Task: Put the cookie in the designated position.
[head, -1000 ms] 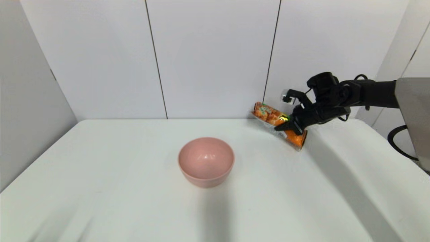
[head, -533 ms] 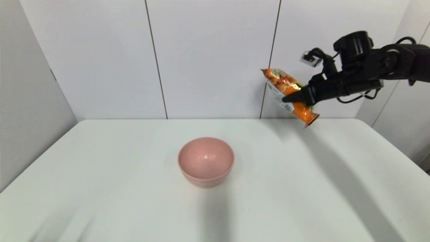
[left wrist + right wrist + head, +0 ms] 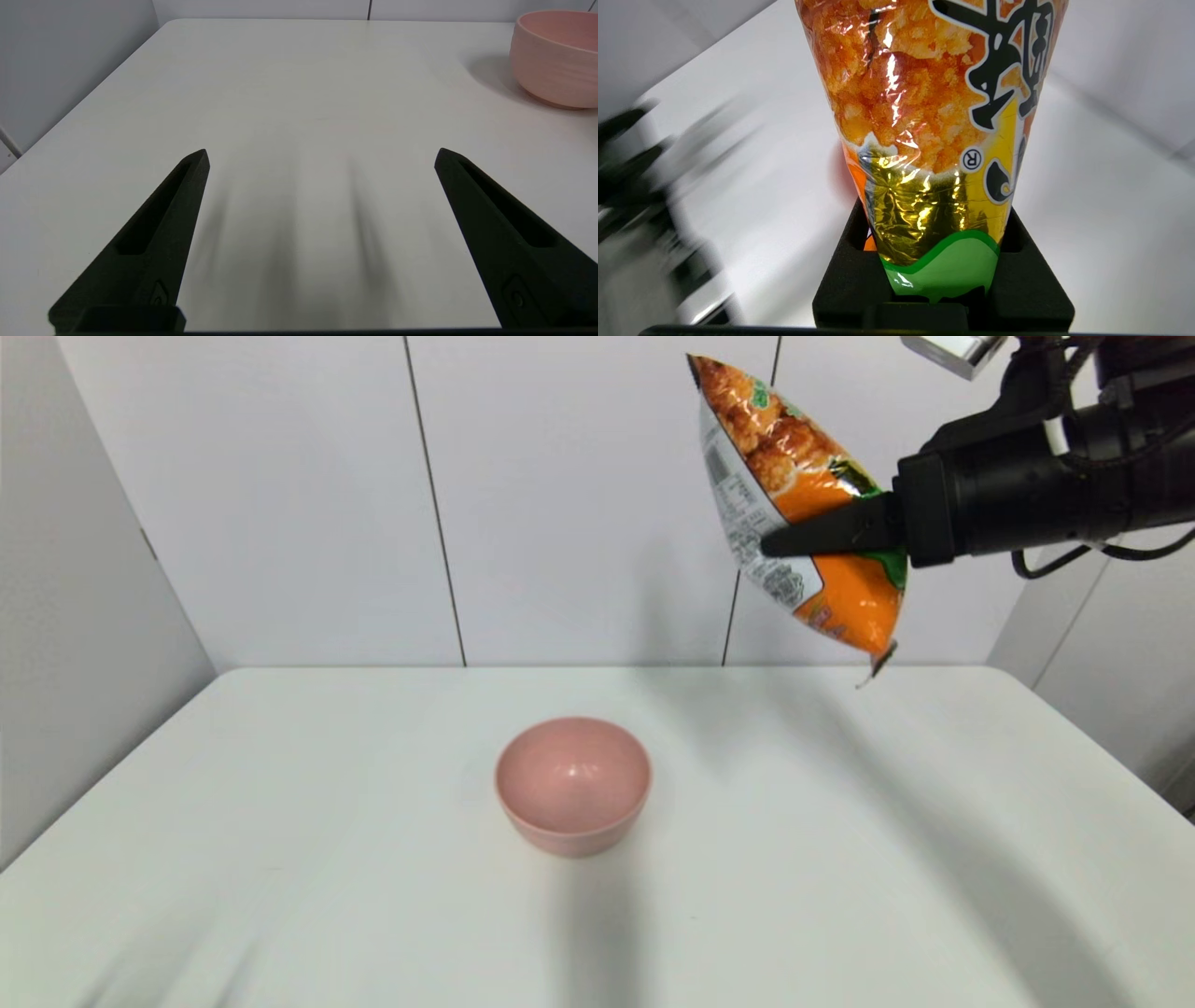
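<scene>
The right end effector (image 3: 782, 543) is up high, well above the pink bowl (image 3: 572, 784) and off to its right, fingers clamped tight across the middle of the cookie (image 3: 803, 504), which hangs tilted in mid-air, clear of the white worktop (image 3: 840, 859), pictured end up and orange end down. From the right wrist view the cookie (image 3: 934, 130) fills the gap between both black fingers (image 3: 852, 261). The left end effector (image 3: 322, 156) sits low over the worktop to the bowl's left, fingers spread wide and holding nothing.

pink bowl (image 3: 572, 784): upright, mid-table | white table (image 3: 280, 859) | white panelled wall (image 3: 579, 495) behind
</scene>
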`<state>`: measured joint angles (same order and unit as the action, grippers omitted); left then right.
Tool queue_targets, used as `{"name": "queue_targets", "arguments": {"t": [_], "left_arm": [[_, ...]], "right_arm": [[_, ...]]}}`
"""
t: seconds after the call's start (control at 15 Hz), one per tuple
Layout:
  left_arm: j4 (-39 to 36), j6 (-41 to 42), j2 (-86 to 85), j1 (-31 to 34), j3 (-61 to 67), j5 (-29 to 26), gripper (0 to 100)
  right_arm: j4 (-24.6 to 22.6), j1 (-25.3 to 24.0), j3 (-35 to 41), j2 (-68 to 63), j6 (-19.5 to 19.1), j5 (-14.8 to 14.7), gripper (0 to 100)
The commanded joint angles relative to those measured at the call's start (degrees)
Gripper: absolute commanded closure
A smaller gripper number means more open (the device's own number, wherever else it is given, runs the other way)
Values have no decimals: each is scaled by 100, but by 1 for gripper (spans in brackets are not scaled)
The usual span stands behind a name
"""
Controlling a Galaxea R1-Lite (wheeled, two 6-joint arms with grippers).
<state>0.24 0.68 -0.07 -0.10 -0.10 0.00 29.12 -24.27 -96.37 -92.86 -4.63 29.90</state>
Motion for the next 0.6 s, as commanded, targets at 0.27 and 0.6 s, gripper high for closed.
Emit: {"name": "queue_targets", "arguments": {"t": [0.27,0.6], "left_arm": [[2,2,-1,1,1,0,0],[2,2,-1,1,1,0,0]], "right_arm": [[-3,-1475,2570,1534,-2226,-380,100],[-276,-1475,2843,804,-4344,-679,100]]}}
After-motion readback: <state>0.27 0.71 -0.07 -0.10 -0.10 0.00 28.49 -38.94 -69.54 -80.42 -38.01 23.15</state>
